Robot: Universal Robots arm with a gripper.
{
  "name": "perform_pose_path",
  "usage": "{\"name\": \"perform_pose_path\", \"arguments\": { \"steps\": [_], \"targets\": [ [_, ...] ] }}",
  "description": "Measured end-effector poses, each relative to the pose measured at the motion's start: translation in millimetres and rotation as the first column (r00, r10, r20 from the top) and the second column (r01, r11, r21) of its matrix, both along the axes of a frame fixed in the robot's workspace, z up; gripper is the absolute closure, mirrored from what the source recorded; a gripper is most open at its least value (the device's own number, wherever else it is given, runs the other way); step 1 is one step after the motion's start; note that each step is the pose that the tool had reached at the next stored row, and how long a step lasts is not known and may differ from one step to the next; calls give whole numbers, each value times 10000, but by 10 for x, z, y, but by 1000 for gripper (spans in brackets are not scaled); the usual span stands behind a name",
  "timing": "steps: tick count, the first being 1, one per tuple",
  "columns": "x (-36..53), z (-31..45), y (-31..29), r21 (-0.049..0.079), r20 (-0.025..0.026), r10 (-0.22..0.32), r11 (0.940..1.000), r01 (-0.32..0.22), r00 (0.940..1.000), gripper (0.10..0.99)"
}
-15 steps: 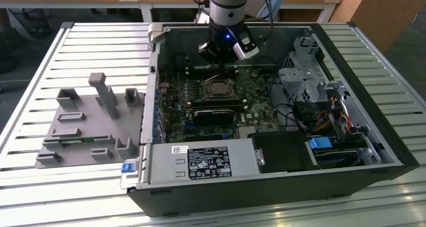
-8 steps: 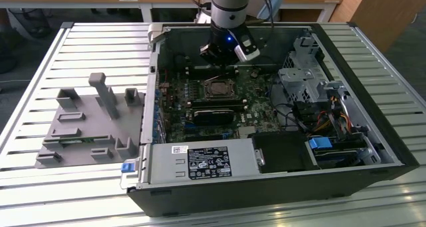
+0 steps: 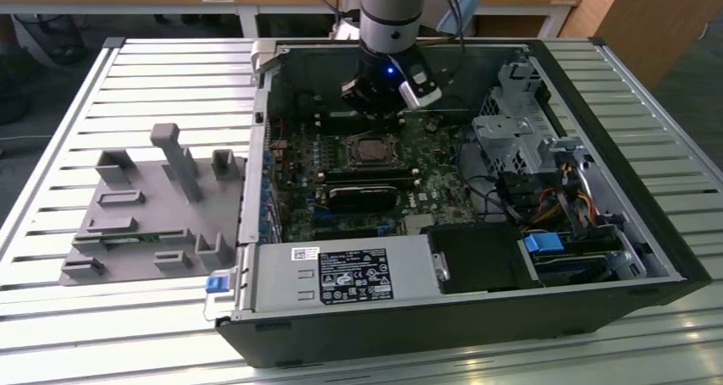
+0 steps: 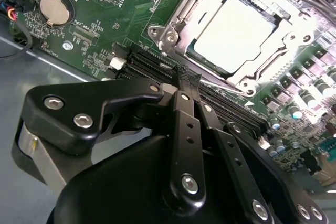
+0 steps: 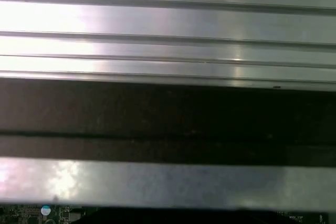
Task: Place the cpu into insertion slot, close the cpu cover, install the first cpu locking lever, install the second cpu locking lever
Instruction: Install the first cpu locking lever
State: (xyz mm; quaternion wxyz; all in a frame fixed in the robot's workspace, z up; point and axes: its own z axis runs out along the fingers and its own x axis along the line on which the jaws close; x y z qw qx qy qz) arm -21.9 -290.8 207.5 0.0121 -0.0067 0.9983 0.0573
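Note:
The cpu (image 4: 235,32), a flat square with a bright silver top, lies in the insertion slot (image 3: 371,151) on the green board. The cpu cover (image 4: 286,39), a thin silver frame, lies flat around the chip. Thin metal lever rods (image 4: 181,11) run along the frame's sides; I cannot tell whether they are latched. My gripper (image 4: 184,74) hangs above the board just beside the socket, its black fingers (image 4: 185,124) shut together with nothing between them. In the exterior view the gripper (image 3: 378,114) stands just behind the socket, inside the open computer case (image 3: 632,233).
Long black memory slots (image 4: 152,66) lie under the fingertips, and a coin battery (image 4: 55,8) is beside them. A black block (image 3: 367,190), a silver power supply (image 3: 344,275) and a drive cage with cables (image 3: 520,148) crowd the case. A grey fixture (image 3: 147,207) sits on the slatted table (image 3: 68,334).

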Motion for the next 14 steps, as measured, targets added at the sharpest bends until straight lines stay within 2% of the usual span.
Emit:
{"name": "perform_pose_path", "arguments": {
  "steps": [7,14],
  "targets": [
    [9,-70,5,0,0,0,10000,0,10000,980],
    [10,-74,6,1,0,0,10000,0,10000,980]
  ]
}}
